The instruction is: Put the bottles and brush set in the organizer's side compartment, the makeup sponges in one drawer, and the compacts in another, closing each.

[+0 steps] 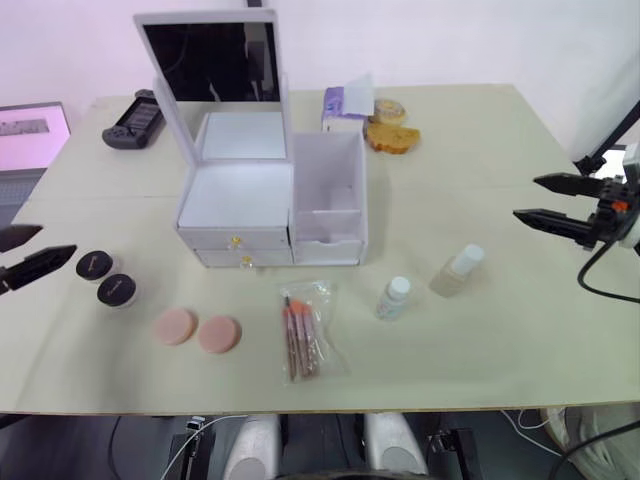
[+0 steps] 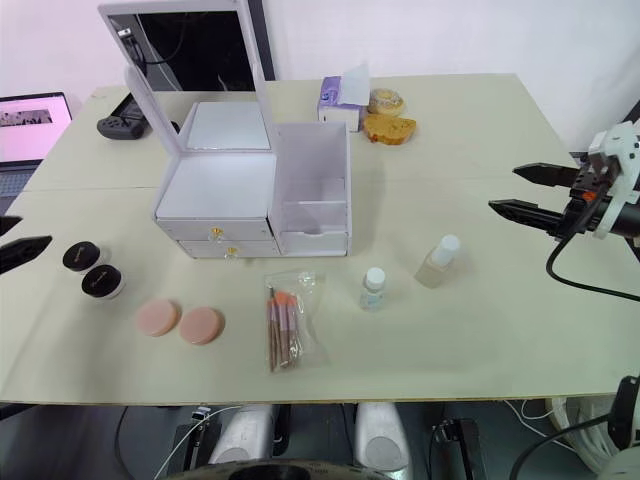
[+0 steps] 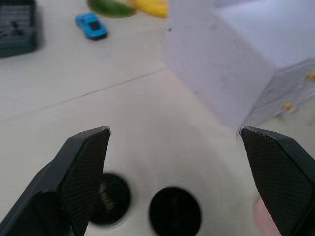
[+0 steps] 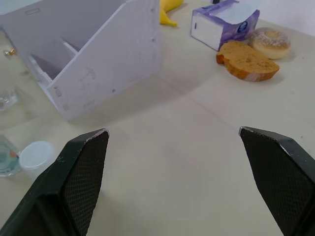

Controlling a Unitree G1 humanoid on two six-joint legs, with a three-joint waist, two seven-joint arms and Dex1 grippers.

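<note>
Grippers: your left (image 1: 22,255) and right (image 1: 548,200) both gape wide, holding nothing, at opposite table edges.
Organizer (image 1: 270,200): white rigid plastic, mirror lid up, drawers shut; you risk shoving it when tugging the small gold knobs.
Brush set (image 1: 303,330): slick clear sleeve, may slip.
Bottles (image 1: 457,271), (image 1: 393,298): clear, capped; either may topple.
Sponges (image 1: 197,331): soft pink discs.
Compacts (image 1: 106,278): black, round, nearest your left gripper.
</note>
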